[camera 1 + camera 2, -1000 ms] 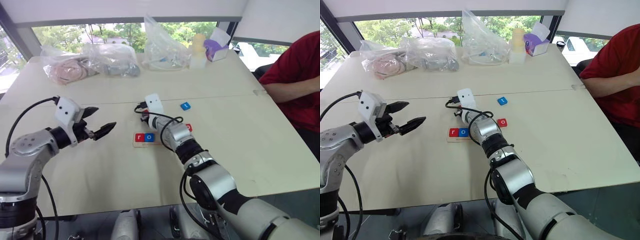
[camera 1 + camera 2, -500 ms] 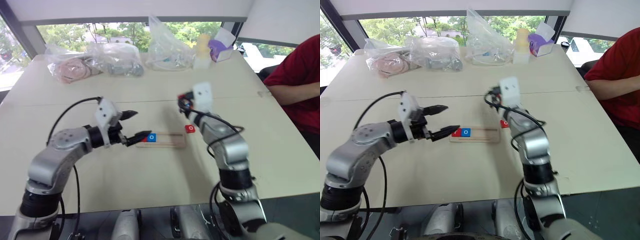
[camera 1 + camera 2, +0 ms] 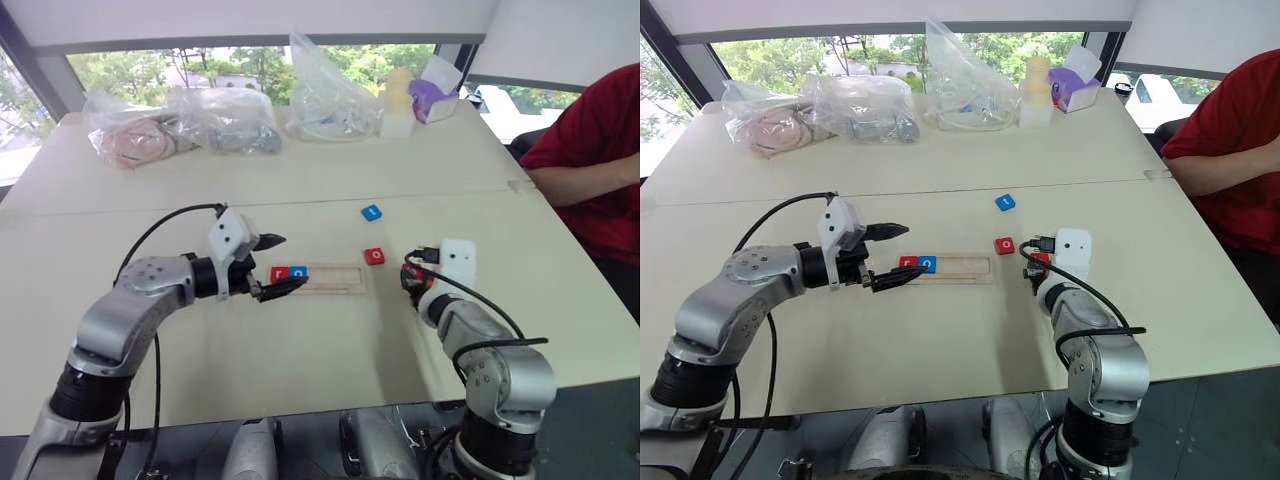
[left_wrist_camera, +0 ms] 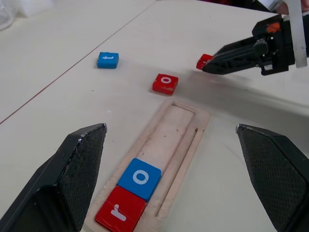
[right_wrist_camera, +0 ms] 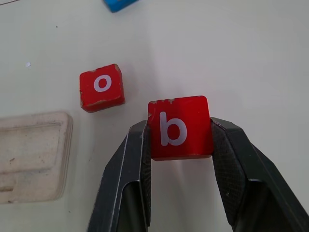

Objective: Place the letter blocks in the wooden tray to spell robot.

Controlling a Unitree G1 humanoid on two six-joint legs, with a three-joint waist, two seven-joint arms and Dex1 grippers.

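Where windows run behind, pale table (image 3: 250, 350) w/ bags (image 3: 180, 125).

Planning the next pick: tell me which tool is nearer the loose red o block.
Right. The right tool, shut on the red b block, sits just beside the red o block. The left tool hovers open at the wooden tray's left end.
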